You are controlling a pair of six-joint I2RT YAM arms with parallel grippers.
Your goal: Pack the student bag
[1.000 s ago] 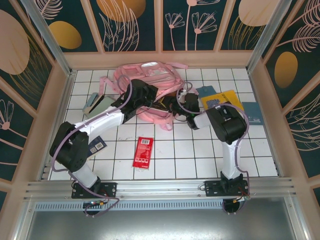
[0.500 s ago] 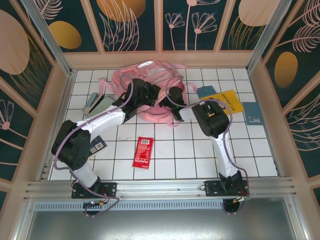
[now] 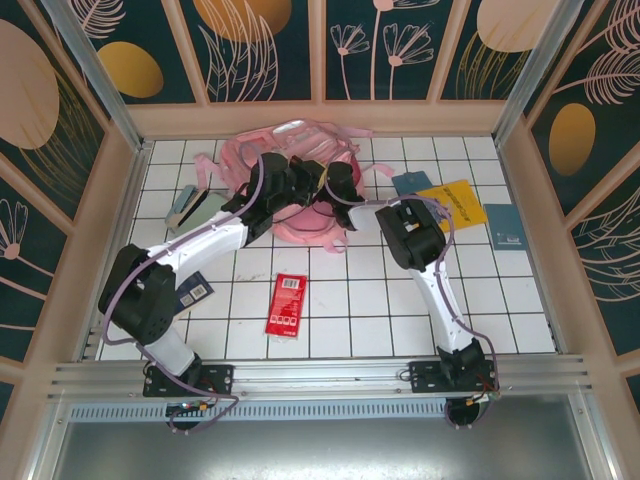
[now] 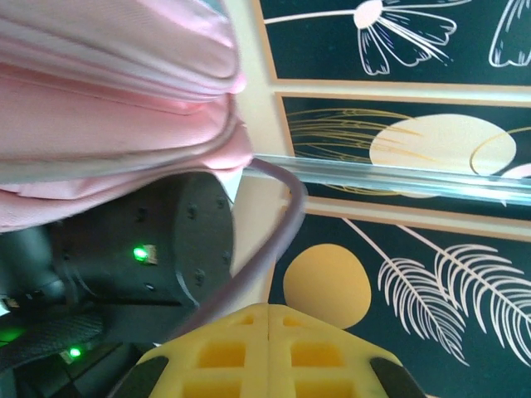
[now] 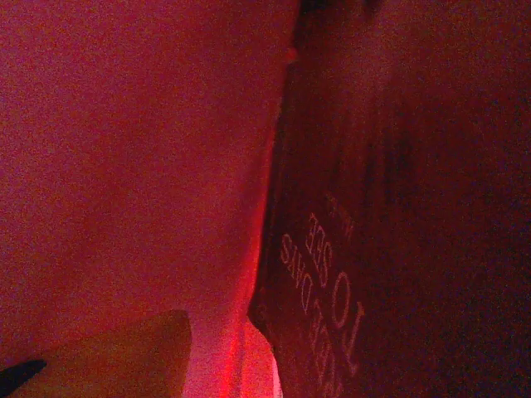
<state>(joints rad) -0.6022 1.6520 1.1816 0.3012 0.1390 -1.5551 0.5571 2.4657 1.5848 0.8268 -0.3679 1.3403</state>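
The student bag (image 3: pixel 290 150), a pink backpack, lies bunched at the back centre of the tiled floor. My left gripper (image 3: pixel 303 186) is at its front opening. In the left wrist view its yellow fingers (image 4: pixel 267 308) meet with nothing between the tips, and pink bag fabric (image 4: pixel 108 99) hangs above left. My right gripper (image 3: pixel 336 184) reaches into the bag from the right. Inside, in red light, a dark book (image 5: pixel 390 249) with pale lettering stands beside the pink lining (image 5: pixel 124 166). One right finger (image 5: pixel 116 356) shows, apart from the book with a lit gap between; the other is hidden.
A red booklet (image 3: pixel 288 303) lies mid-floor. A yellow book (image 3: pixel 455 198) and blue books (image 3: pixel 412 183) (image 3: pixel 503 225) lie to the right. A mint-green pencil case (image 3: pixel 190 208) and a dark card (image 3: pixel 195 292) sit left. Panel walls enclose the floor.
The right arm swung left and pushed its gripper into the bag, and its jaws parted from the book. The bag bunched up toward the back. The left gripper stayed shut at the opening.
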